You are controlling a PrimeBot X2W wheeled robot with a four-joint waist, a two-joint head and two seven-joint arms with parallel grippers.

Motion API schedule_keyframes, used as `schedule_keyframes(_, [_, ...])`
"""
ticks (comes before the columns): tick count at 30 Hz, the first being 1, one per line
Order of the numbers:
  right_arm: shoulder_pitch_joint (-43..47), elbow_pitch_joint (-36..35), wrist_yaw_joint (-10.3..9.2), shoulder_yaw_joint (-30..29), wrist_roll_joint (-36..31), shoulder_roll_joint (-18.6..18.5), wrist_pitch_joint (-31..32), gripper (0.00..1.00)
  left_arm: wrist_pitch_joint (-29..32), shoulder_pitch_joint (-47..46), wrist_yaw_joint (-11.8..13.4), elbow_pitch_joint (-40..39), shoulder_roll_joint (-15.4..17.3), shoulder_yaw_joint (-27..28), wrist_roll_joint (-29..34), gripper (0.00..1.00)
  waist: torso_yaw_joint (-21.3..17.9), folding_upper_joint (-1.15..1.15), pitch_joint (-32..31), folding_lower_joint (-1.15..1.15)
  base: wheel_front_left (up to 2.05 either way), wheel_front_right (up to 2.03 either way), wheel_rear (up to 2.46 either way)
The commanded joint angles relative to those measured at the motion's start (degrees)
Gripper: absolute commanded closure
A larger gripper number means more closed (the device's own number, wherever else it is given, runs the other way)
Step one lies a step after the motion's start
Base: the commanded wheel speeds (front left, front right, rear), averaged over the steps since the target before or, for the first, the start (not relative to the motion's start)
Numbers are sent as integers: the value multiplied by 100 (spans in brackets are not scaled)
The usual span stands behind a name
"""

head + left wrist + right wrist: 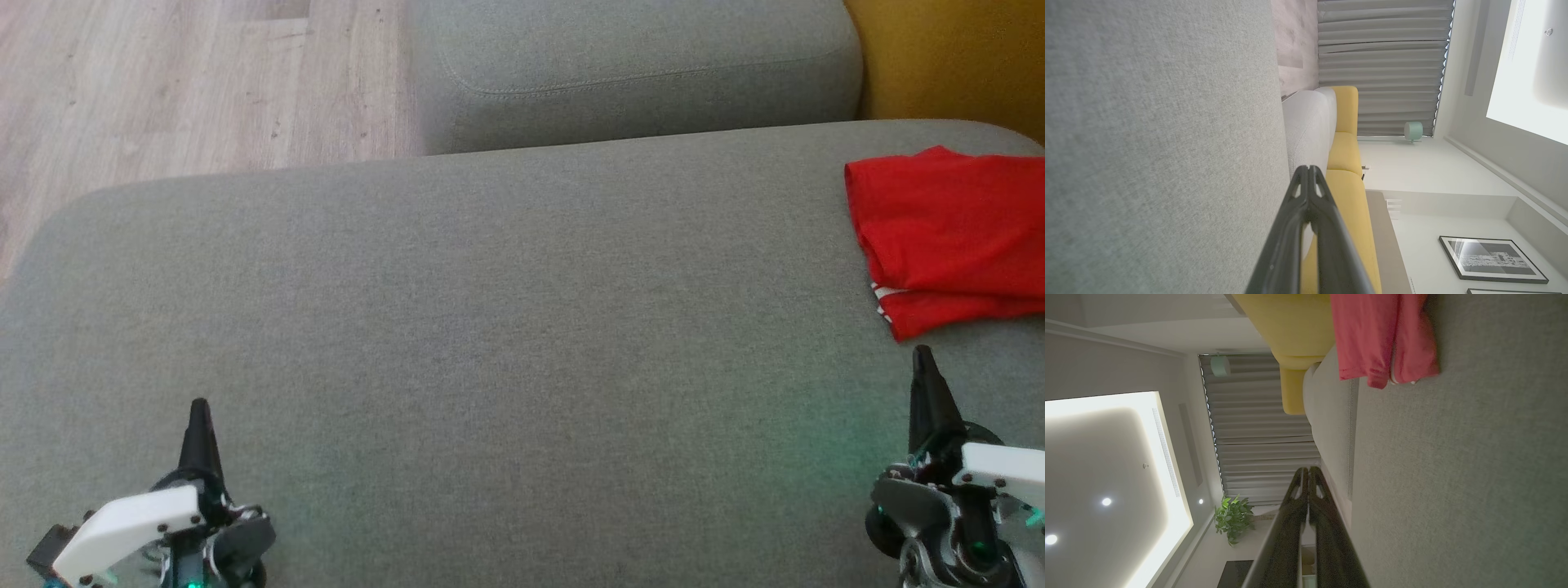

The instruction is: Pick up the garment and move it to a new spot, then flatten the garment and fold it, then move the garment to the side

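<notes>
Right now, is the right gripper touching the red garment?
Apart. In the right wrist view the shut right gripper sits well short of the red garment, with bare grey cushion between them. The head view shows a narrow gap too.

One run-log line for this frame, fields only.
red garment folded, right end of grey cushion | left gripper shut, empty | right gripper shut, empty, just short of garment

Even soft light, right wrist view dimmer
</notes>
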Motion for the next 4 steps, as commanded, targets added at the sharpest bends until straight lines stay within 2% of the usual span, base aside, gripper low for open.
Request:
schedule_keyframes(1, [-311, -218, -4, 105, -36, -20, 35, 100, 41, -275, -38, -209, 22, 215, -32, 100, 0, 0, 0, 0, 0, 0, 0])
schedule_keyframes(4, [-311, -218, -4, 103, -39, -18, 37, 100, 41, -275, -38, -209, 22, 215, -32, 100, 0, 0, 0, 0, 0, 0, 0])
